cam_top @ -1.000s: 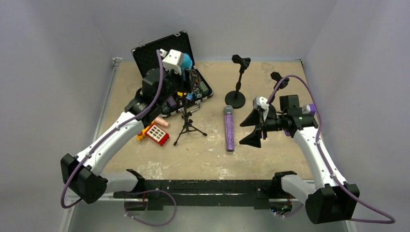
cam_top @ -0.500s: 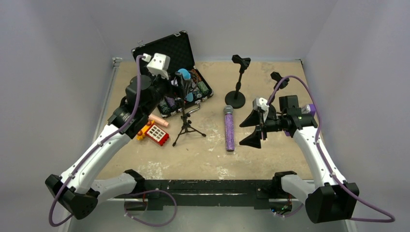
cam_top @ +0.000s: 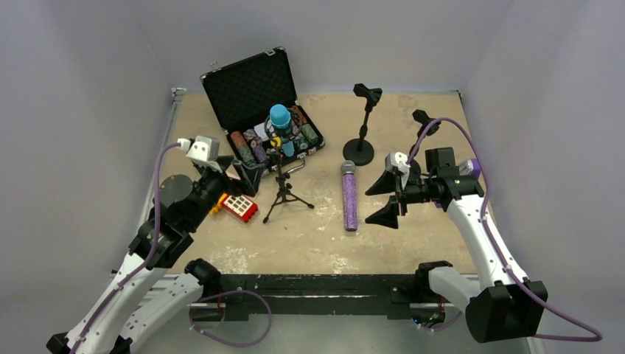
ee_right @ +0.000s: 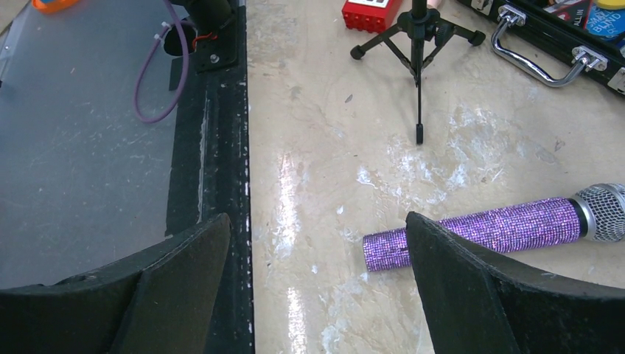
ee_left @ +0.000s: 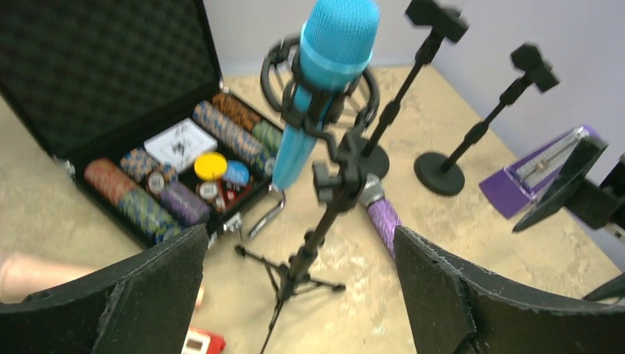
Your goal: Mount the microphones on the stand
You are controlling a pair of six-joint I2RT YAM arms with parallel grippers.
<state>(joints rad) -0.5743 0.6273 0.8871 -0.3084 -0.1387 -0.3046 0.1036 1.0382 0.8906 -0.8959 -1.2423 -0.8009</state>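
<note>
**One microphone mounted, two lying on the table**

Finds the blue microphone (ee_left: 318, 81) seated in the clip of the tripod stand (ee_left: 302, 254), head up and body tilted a little off vertical. Places this stand on the table (cam_top: 309, 236), just in front of the open black case (cam_top: 250, 88), legs spread and flat on the surface.

Records the purple microphone (cam_top: 348, 198) lying flat to the right of the tripod stand and apart from it, with the silver mesh head toward the far side and the handle toward the arms. Notes the mesh head close to the base of the nearer of two round-base stands (cam_top: 361, 133), both upright at the far right of the table.

Locates the peach-pink microphone (ee_left: 22, 267) lying flat to the left of the tripod stand. Sees only one end of it in the left wrist view, behind a finger, and nothing clear of it from above. Cannot tell about contact with the red block (cam_top: 240, 206) beside it.

Reports the left claw (ee_left: 301, 232) with fingers spread wide and nothing between the pads. Puts it high, near and to the left of the tripod stand, facing it and well clear of it.

Reports the right claw (cam_top: 383, 199) likewise spread wide and carrying nothing. Puts it well above the table, to the right of the handle of the purple microphone, with a gap visible from above.

Notes rows of poker chips (ee_left: 221, 129) in the case, lid propped upright.
</note>
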